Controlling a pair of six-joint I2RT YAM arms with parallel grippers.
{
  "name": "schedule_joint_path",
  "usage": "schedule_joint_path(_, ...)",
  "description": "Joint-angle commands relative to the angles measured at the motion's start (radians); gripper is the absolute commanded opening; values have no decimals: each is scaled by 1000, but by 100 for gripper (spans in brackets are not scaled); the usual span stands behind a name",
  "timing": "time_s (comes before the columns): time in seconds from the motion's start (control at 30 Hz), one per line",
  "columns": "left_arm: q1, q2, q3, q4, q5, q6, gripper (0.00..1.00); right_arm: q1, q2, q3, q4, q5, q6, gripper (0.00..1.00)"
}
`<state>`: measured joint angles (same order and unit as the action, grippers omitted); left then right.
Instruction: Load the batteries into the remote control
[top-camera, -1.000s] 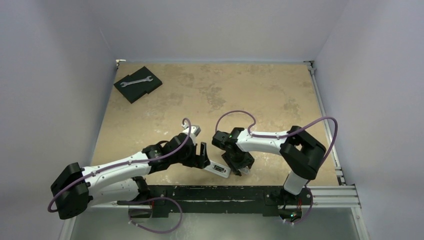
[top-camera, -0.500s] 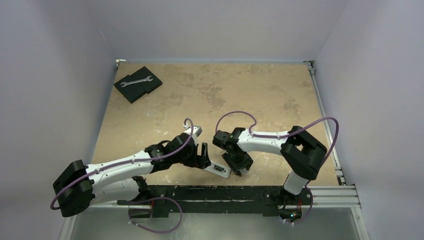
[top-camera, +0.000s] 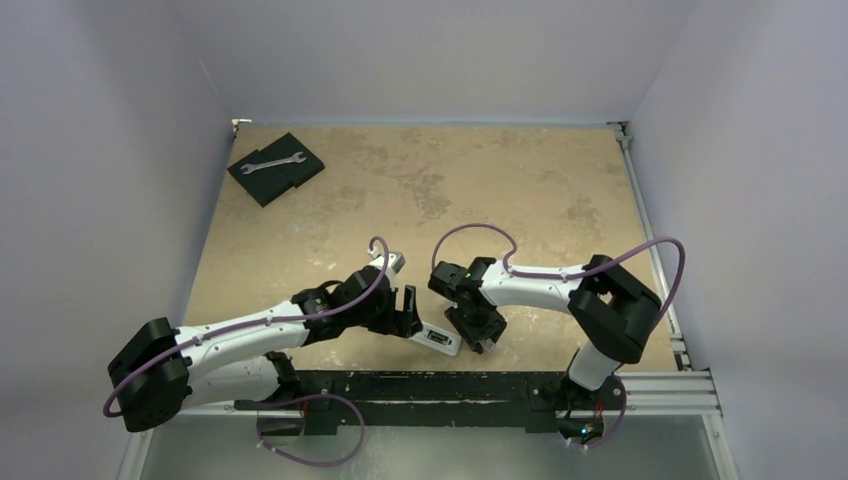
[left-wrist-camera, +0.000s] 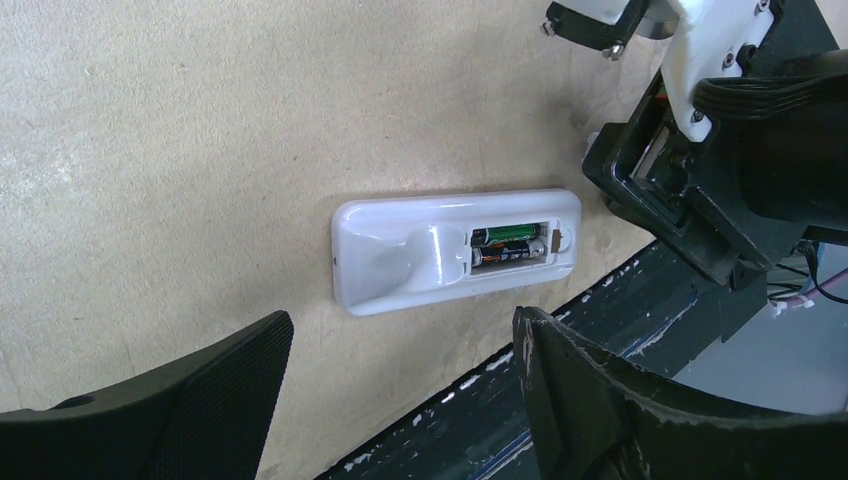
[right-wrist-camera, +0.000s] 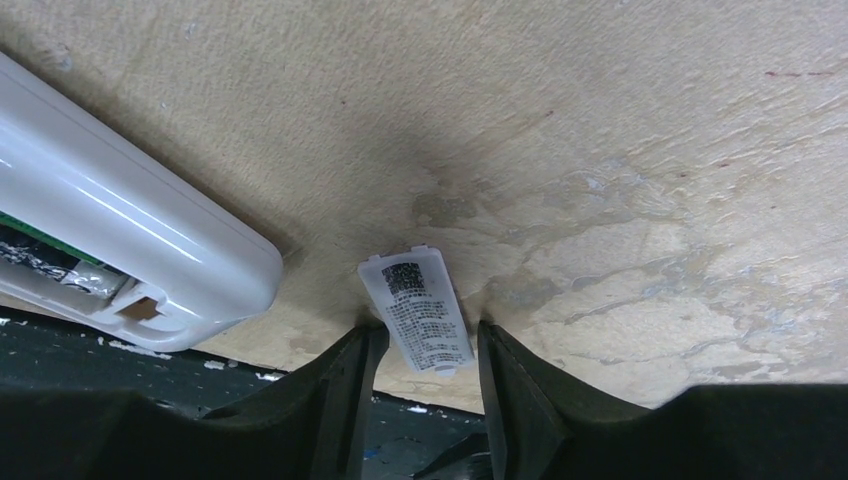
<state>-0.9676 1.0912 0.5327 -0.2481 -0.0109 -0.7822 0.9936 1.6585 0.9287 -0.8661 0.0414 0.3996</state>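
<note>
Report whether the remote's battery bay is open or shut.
Open. The remote control shows both batteries in an uncovered bay; the white cover lies apart, inside the right claw.

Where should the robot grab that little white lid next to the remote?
By its two long edges, coming straight down from above. The battery cover lies flat on the table, label up, so it is too thin to pinch top and bottom. Its long sides are straight and close together. The right gripper has a finger on each side.
</note>
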Motion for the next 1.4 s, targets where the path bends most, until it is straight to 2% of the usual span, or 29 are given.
schedule_joint_path(0.0,-3,8,30,40,6,0,81,7,-17,-36,62,-39,28,51)
schedule_joint_path(0.8,-4,5,18,59,42,-46,80,19,-160,-166,193,-92,141,51)
schedule_joint_path(1.37,-4,-47,0,44,34,-105,79,166,-236,-220,259,28,348,52)
